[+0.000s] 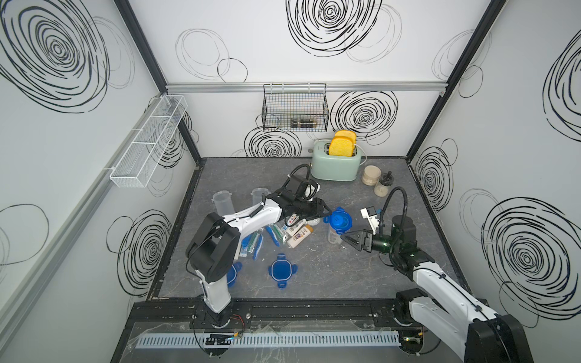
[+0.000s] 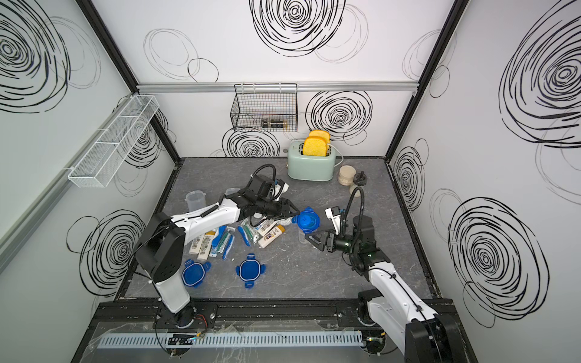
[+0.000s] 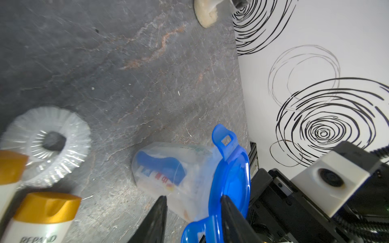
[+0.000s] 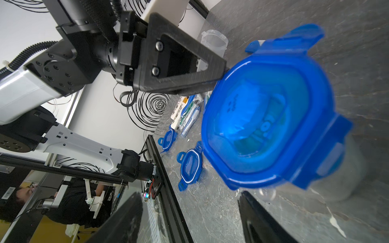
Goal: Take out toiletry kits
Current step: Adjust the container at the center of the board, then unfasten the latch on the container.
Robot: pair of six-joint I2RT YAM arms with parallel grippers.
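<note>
Loose toiletry kits lie left of centre in both top views: cream bottles with tan caps (image 1: 300, 234) (image 2: 272, 235), blue toothbrushes (image 1: 273, 234) and a clear-wrapped round piece (image 3: 46, 145). One clear container (image 1: 333, 234) stands at centre with its blue clip lid (image 1: 340, 220) (image 4: 267, 117) on. Inside it are a blue toothbrush and a toothpaste tube (image 3: 162, 168). My left gripper (image 1: 328, 213) (image 3: 194, 202) is at the lid's edge, jaws apart, with a lid clip between them. My right gripper (image 1: 343, 239) (image 4: 189, 193) is open by the container's lid, with nothing between its fingers.
Two lidless clear containers (image 1: 223, 202) (image 1: 259, 196) stand at the left rear. Two loose blue lids (image 1: 282, 270) (image 1: 232, 273) lie near the front. A green toaster (image 1: 334, 163) and two jars (image 1: 371, 176) (image 1: 383, 185) stand at the back. A wire basket (image 1: 295, 107) hangs on the wall.
</note>
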